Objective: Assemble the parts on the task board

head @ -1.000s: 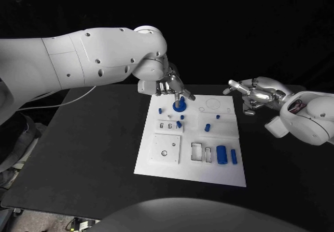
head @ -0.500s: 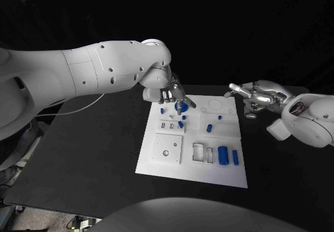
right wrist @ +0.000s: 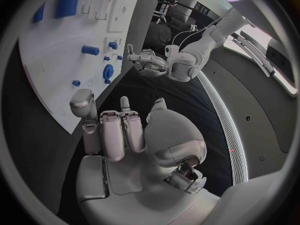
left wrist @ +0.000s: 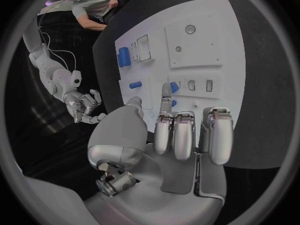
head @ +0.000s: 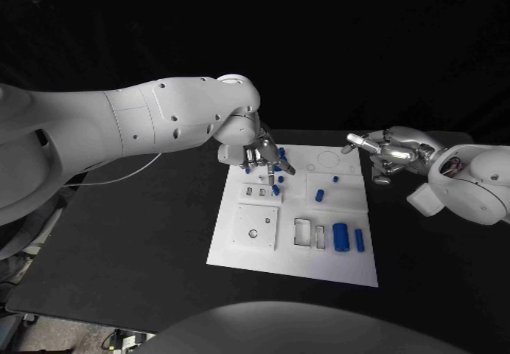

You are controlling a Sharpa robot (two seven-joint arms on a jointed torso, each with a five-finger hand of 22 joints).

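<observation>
Head view: we see the left hand (head: 259,155) over the task board's (head: 245,247) 11 o'clock corner, fingers apart, grasping nothing. Right hand (head: 389,151) hangs off its 1 o'clock corner, also released; blue parts (head: 340,236) lie on the board mid-desk (head: 127,243).

left arm: reaches in from the left, wrist bent downward
left hand (head: 259,153): fingers pointing down, apart, holding nothing
right arm: comes in from the right, raised
right hand (head: 385,151): fingers spread, loosely curled, holding nothing

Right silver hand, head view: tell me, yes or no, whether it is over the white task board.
No: the right silver hand hangs over the black table, just beyond the far right corner of the white task board.
</observation>
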